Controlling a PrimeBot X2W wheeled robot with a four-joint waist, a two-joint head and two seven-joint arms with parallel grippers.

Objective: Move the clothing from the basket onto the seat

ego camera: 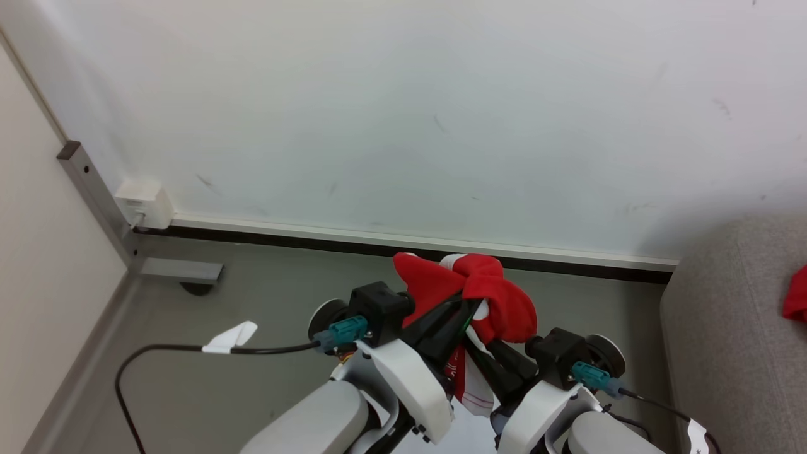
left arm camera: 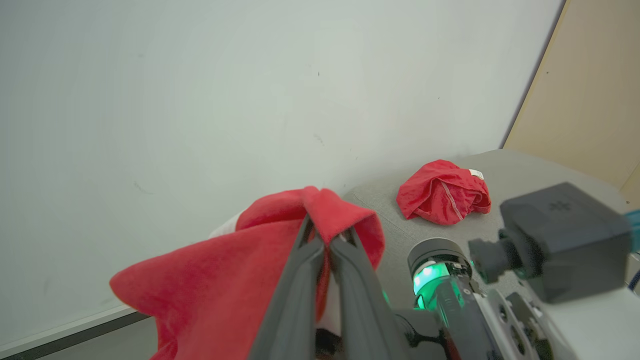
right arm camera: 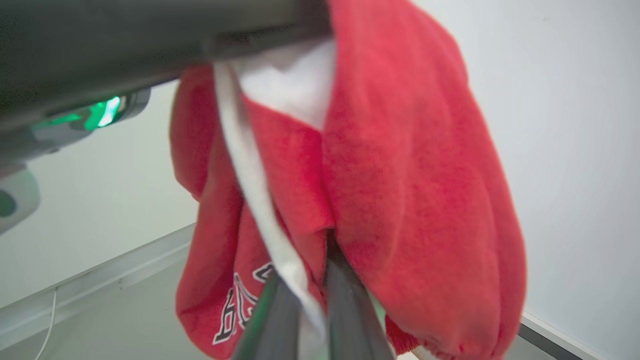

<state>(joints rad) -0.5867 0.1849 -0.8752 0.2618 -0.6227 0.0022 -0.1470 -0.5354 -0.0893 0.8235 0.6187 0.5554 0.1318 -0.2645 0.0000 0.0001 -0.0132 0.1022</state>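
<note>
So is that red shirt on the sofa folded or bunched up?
Bunched up: the red shirt lies in a crumpled heap on the grey sofa, its white label showing.

A scuffed pale wall [ego camera: 403,94] meets a grey floor [ego camera: 252,302] at a white-and-dark skirting [ego camera: 378,238].

Jersey [ego camera: 488,293]: red with white trim, bunched up and hanging in the air. One top fold is pinched tight between the fingers of the left gripper [left arm camera: 326,235]. The right gripper [right arm camera: 320,265] is clamped on another fold, its fingertips buried in the cloth. Black-and-white print shows on a hanging part.

Shirt [left arm camera: 442,192]: plain red, crumpled in a heap with a small white label at its edge. It lies on the grey sofa [left arm camera: 530,167], apart from the jersey.
</note>
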